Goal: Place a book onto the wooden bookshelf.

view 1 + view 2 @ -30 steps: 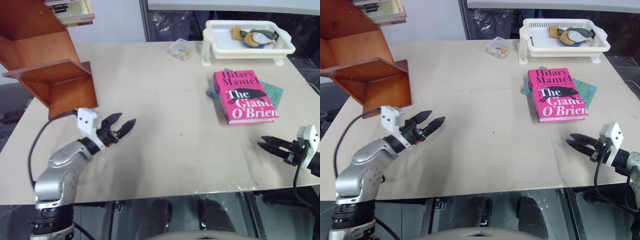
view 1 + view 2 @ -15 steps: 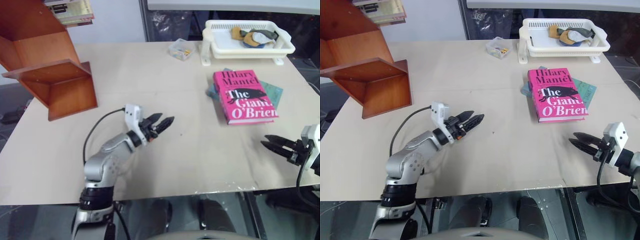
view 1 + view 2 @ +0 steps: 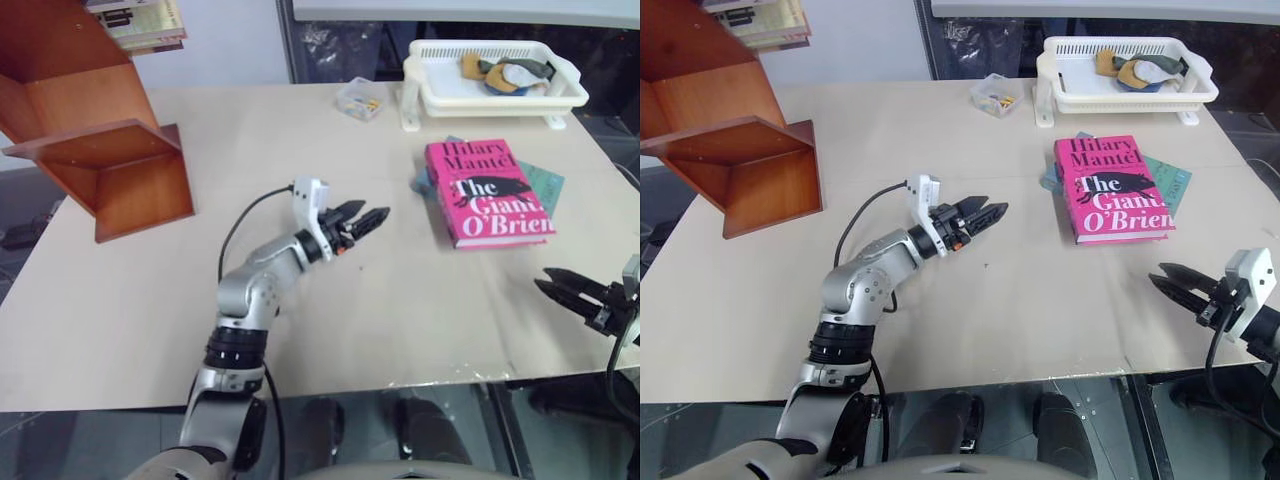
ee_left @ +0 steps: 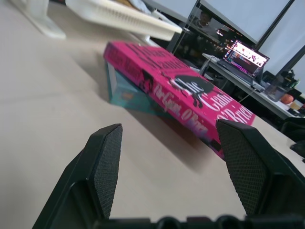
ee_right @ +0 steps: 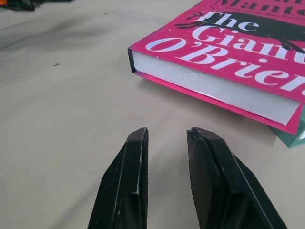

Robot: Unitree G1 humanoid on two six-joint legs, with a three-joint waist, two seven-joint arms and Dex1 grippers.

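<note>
Book (image 3: 487, 192), pink, lies flat on a teal book (image 3: 545, 184) at the table's (image 3: 300, 150) right side, well apart from the bookshelf (image 3: 100, 150) at far left; left gripper (image 3: 362, 220), fingers spread, points toward it; right gripper (image 3: 560, 290) waits near the edge, nearly pressed together; a clean pickup likely means straddling the spine, leaving the teal one behind.
</note>
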